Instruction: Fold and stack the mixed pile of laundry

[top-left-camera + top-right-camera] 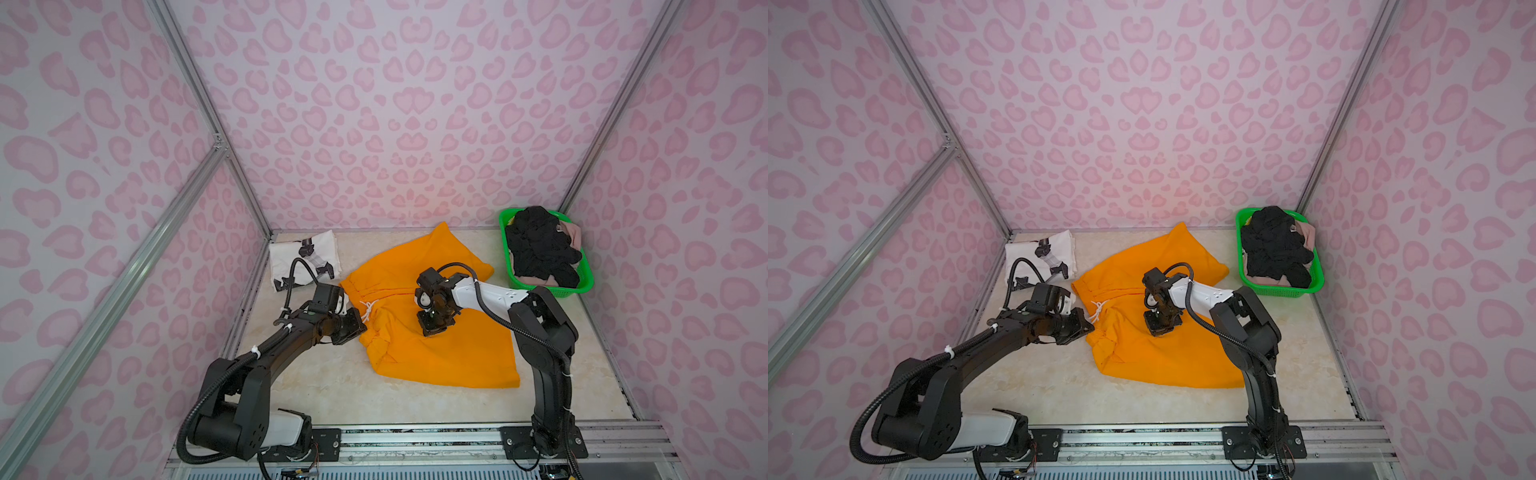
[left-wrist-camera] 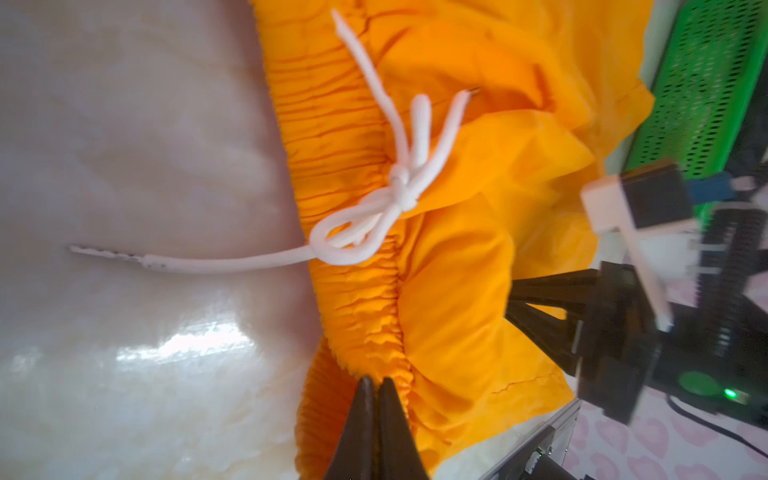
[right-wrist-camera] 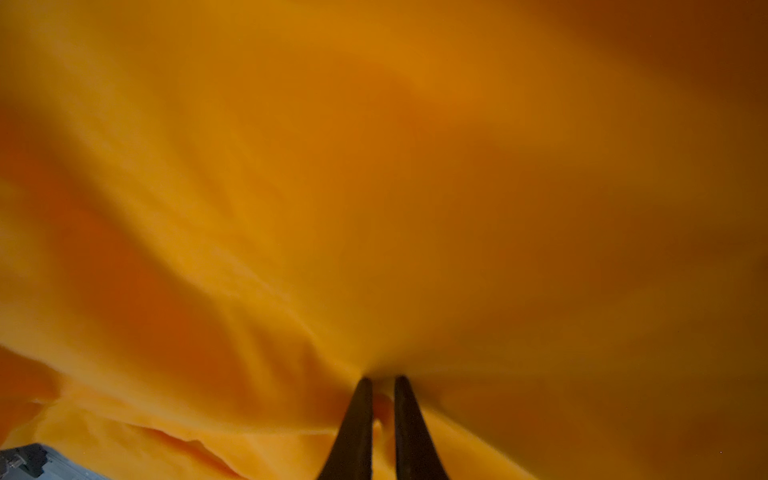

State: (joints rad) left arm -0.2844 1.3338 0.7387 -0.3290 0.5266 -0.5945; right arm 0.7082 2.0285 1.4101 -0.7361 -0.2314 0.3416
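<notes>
Basically both arms are on one garment. Left gripper [image 2: 376, 384] is clenched on the gathered waistband [image 2: 353, 291] of the orange shorts [image 1: 436, 353], near that band's end closest to the robot. The tied white drawstring [image 2: 399, 183] sits farther along the same band, untouched. Right gripper [image 3: 383, 384] is closed, pinching a small tuck of orange fabric mid-panel, and sits to the right of the left gripper [image 1: 361, 330] in both top views.

Shorts lie crumpled on the table [image 1: 332, 395]. The waistband is along their left edge, running front to back; the legs spread right, one toward the back wall. The left arm is nearer the band, the right arm [image 1: 432, 330] nearer the legs. Likely next is pulling apart along that left-right axis to flatten.

The folded white T-shirt [image 1: 305, 259] is in the far left corner. The black knit piece [image 1: 536, 245] and beige-pink piece [image 1: 573, 232] are in the green basket [image 1: 582, 286], far right.
</notes>
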